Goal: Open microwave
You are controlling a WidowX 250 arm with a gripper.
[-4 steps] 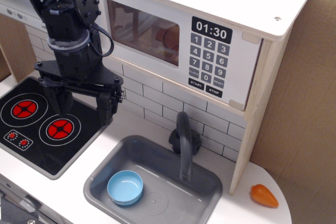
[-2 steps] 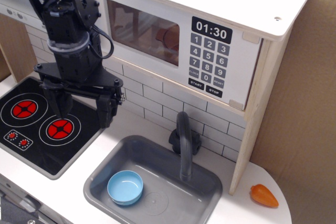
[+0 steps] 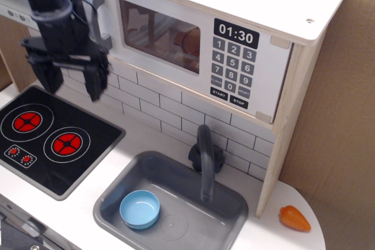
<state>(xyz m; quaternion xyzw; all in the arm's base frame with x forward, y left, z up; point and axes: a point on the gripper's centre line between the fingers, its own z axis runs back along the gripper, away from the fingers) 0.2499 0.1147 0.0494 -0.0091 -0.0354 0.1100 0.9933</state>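
The black robot gripper has swung left, off the black two-burner stove, uncovering the grey vertical handle on the white wooden microwave; its fingers hang spread.

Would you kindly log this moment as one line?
pincer: open, empty | microwave: door shut | handle: ungrasped

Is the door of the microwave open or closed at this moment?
Closed. The microwave door lies flush with the keypad panel, no gap visible. The open pincer hangs below the grey handle, not gripping it.
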